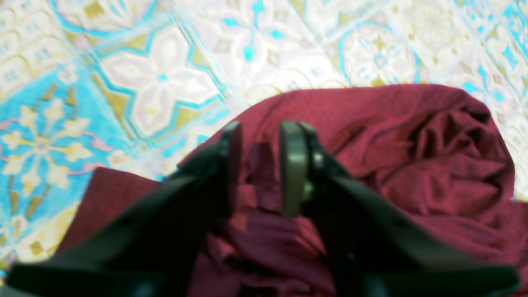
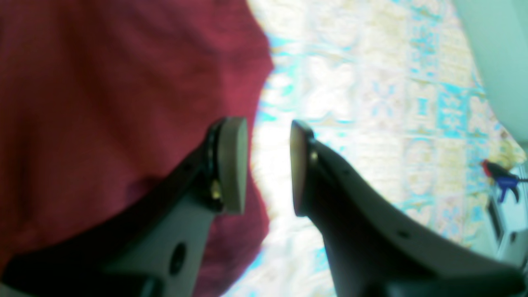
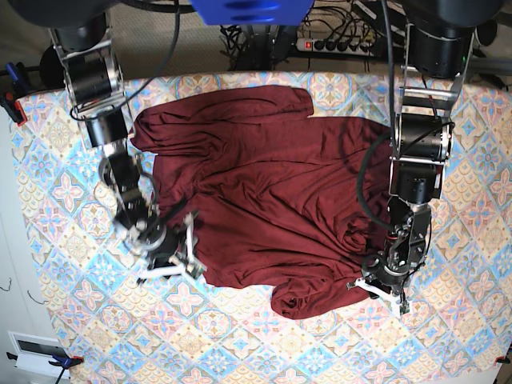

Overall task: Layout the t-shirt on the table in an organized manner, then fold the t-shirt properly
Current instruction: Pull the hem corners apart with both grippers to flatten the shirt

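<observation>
Base view shows the maroon t-shirt (image 3: 264,192) spread and rumpled mid-table (image 3: 72,200), with bare patterned cloth along every edge. Only the left wrist view shows the left gripper (image 1: 260,165) narrowly parted over bunched fabric, whether pinching it is unclear. Right gripper (image 2: 268,165) gapes empty at the shirt's edge.

Two black arms with silver joint housings; black cables; each pincer (image 2: 268,165) bears pale grey pads.
</observation>
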Robot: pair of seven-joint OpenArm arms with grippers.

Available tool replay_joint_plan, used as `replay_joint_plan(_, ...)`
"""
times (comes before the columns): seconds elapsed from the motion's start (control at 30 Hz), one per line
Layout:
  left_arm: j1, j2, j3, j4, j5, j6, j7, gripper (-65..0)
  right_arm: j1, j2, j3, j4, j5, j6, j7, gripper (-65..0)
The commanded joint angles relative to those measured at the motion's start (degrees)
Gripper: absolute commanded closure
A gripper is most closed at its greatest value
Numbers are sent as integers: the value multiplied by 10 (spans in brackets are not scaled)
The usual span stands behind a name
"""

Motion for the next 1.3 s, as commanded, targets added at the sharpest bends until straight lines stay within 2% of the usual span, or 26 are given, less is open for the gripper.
replay_joint_plan(0.0, -20, -1, -1, 9, 1, -2, -7, -206, 41, -15, -4, -13, 2, 17, 22, -174)
replay_joint_plan(0.07, -19, -2, -2, 9, 1, -2, -7, -232, 74, -33, 0, -71, 2, 64, 37, -174)
replay_joint_plan(0.13, -13, -5, -4, 11, 0, -2, -7, -241, 101, -43, 3, -129, 2, 79, 48, -183)
replay_joint_plan(0.37, 1, -39, -5, 13, -1, -2, -11, -242, 146, -71, 3, -266, 2, 82, 95, -290)
replay_joint_plan(0.5, 5, -49, -5, 13, -1, -2, -11, -242, 147, -96, -3, -333, 2, 82, 141, -289)
replay_joint_plan(0.63, 10, -52, -5, 13, -1, -2, -11, -241, 170, -102, -4, -402, -2, 82, 182, -289)
replay_joint_plan(0.77, 20, -53, -5, 42, -1, -2, -11, -241, 181, -102, -4, -449, -3, 80, 217, -289)
replay_joint_plan(0.87, 32, -53, -5, 64, -1, -2, -10, -241, 198, -102, -4, -466, -3, 77, 216, -289)
replay_joint_plan(0.93, 33, -52, -5, 75, -1, -1, -7, -241, 202, -98, -4, -482, -10, 58, 216, -289)
replay_joint_plan(1.13, 33, -52, -5, 78, -2, -1, -7, -241, 201, -55, 1, -500, -106, 11, 215, -289)
replay_joint_plan(1.27, 38, -53, -5, 78, -2, -1, -8, -241, 200, -25, 2, -504, -116, 10, 213, -289)
